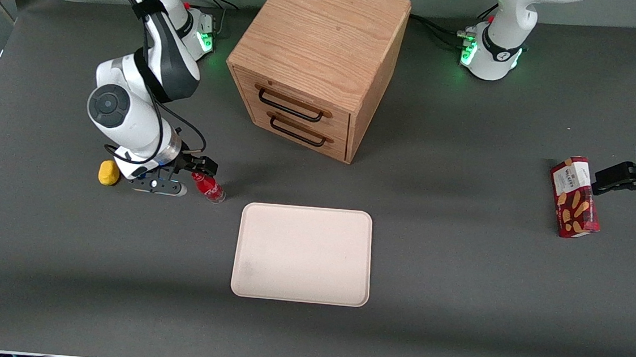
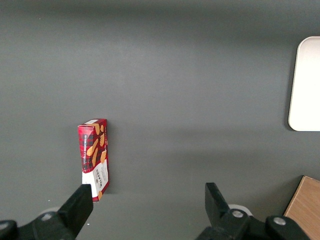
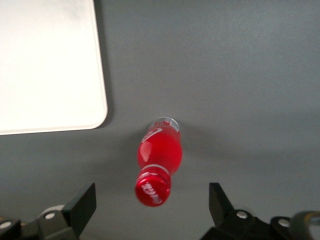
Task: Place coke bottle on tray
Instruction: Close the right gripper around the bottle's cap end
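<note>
your gripper [image 3: 152, 207] is spread wide, nothing in it, hanging right over the coke bottle [image 3: 159, 160]. the bottle stands upright on the table, apart from the tray [image 1: 303, 254] and just off its corner toward the working arm's end. the red cap sits between the two fingers [image 3: 82, 205], so i'd guess a straight drop brackets the neck, long axis vertical.

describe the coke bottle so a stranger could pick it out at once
Start at the cream tray; off its corner toward the working arm's end stands the coke bottle, under the open claw. It is small and red with a red cap, unlike the yellow lump nearby.
</note>
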